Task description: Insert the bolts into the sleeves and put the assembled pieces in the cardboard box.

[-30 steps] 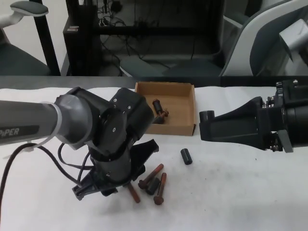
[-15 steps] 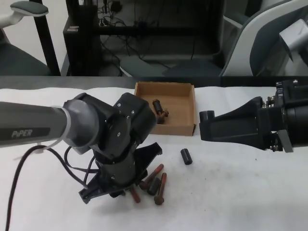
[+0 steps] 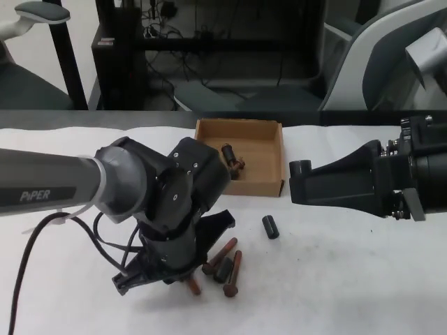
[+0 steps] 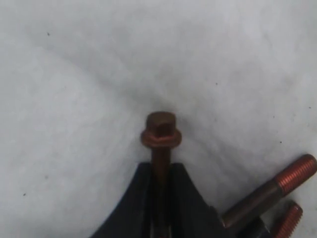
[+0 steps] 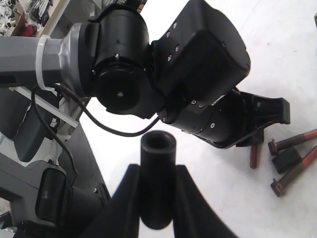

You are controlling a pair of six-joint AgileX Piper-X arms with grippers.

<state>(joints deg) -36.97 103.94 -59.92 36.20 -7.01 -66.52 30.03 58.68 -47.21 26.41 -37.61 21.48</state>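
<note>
**Bolt grabbed head-out, could get awkward at the sleeve**

The left jaws are clamping shut on one bolt (image 4: 161,130) by its shank. It's sitting low at the worktop (image 3: 335,279), right beside the loose pile. The hex head is sticking out past the tips and the threaded end is sticking out on the other side of the jaws. So I'm guessing the wrong end is going to be facing the sleeve, and a regrip may be needed. A thin shank like that is also looking likely to swivel or slip on the way up.

The right jaws are gripping a black sleeve (image 5: 157,178), holding it in the air off to the right with its bore pointing across the jaws. If it's sitting even slightly crooked, the bolt is probably going to jam at the mouth. One nudge from the left jaws could also send the pile rolling.

Count as I'm seeing it:
- **Bolts outside the box:** three, meaning the gripped one plus two loose bolts (image 3: 233,271).
- **Sleeves:** three, meaning the gripped one, a pile sleeve (image 3: 223,269) between the loose bolts, and a lone sleeve (image 3: 269,227) lying nearer the box.
- **Done:** two assembled pieces (image 3: 232,159) resting in the cardboard box (image 3: 262,164).
</note>
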